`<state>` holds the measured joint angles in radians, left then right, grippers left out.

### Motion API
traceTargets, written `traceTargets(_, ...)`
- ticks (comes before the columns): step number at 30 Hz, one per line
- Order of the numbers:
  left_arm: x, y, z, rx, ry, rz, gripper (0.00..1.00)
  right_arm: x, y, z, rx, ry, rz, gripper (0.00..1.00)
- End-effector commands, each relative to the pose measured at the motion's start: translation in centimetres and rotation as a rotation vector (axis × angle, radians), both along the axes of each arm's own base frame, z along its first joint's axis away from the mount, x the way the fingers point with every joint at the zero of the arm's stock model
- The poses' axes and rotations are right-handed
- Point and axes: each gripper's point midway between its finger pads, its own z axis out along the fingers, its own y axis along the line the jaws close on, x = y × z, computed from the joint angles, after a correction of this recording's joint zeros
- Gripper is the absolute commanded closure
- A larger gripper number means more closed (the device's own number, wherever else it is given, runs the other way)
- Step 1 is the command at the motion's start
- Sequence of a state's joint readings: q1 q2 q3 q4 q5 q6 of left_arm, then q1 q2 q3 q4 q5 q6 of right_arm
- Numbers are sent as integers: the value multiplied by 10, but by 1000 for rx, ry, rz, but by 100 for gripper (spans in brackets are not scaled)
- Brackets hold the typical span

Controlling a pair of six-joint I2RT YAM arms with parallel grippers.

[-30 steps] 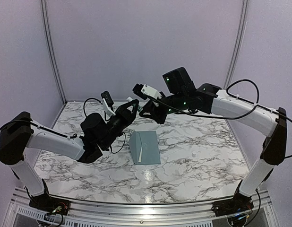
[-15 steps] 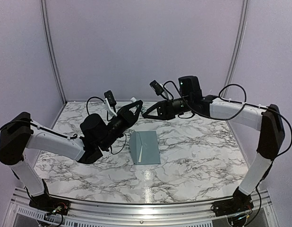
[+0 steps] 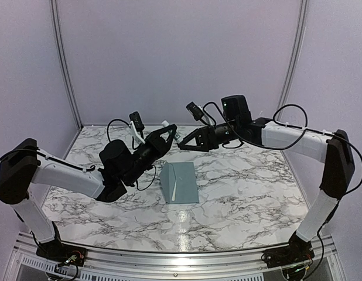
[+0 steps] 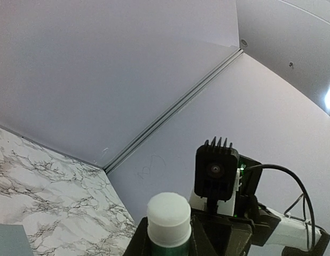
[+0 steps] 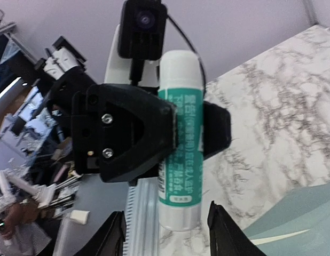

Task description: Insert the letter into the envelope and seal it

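The grey-blue envelope lies flat at mid-table with a pale strip along its left part; its corner shows in the right wrist view. The tan letter is not in view. My left gripper is shut on a white-green tube, held in the air above the envelope's far edge. The tube's white end points at my right gripper. My right gripper is open. Its fingertips stand either side of the tube's end without touching it.
The marble table is walled by lilac panels at the back and sides. A metal rail runs along the near edge. A tiny white speck lies right of the envelope.
My right wrist has rolled over and come down to face the left gripper, and its jaws have opened round the tube's end. The left gripper has moved slightly to the right. The envelope has not moved.
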<state>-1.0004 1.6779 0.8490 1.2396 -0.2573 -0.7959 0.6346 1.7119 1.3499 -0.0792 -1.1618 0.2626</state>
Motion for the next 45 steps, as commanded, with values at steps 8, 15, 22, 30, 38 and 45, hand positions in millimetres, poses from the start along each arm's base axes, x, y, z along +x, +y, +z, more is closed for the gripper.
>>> traceTargets(8,6,12,8,4,13,59,100,32,-25,-4,-380,-635,-336,46)
traceTargets(15,8,9,8,3,19,56,100,29,5,-1,-429,-711,-339,49)
traceTargets(22,8,10,11,6,10,65,100,39,13,0,-448,-701,-362,71)
traceTargets(30,9,13,12,17,-1,84,100,40,8,-7,-477,-704,-373,67)
traceTargets(38,10,5,6,21,10,58,100,35,11,1,-438,-716,-349,88)
traceTargets(45,8,-1,3,33,3,28,100,-1,12,22,-124,-363,-60,97)
